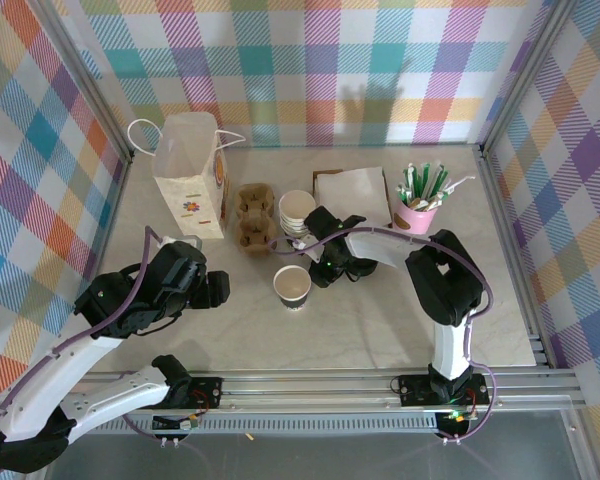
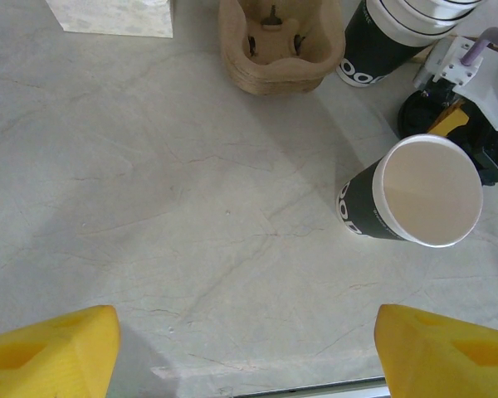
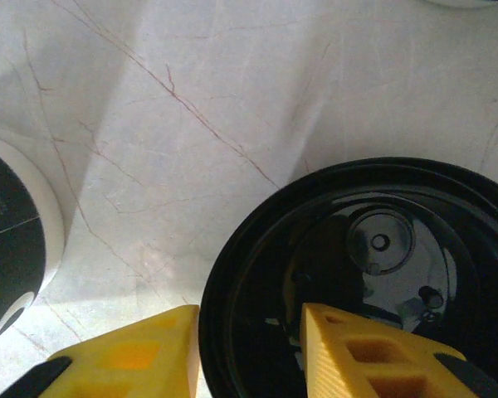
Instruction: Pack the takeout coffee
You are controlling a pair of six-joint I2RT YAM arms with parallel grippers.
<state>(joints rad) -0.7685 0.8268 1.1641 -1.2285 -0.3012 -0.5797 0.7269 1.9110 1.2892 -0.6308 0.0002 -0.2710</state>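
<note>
Seen from above, the takeout coffee cup stands upright and lidless near the middle of the tabletop, between the two arms. The left gripper hangs just to its left, and the right gripper is lowered just beyond it on the right. Along the far edge, from left to right, are a white paper bag, a cardboard cup carrier, a stack of white cups, a pile of napkins and a pink holder of straws. From the left wrist, the left gripper has its yellow fingers spread wide over bare marble with nothing between them. The takeout coffee cup stands ahead to the right, its white inside and dark printed side showing, with the cup carrier and the stack of white cups beyond it. From the right wrist, the right gripper sits partly parted astride the rim of a black lid, with one finger outside the lid and the other inside; whether it is pinching that rim cannot be told
</note>
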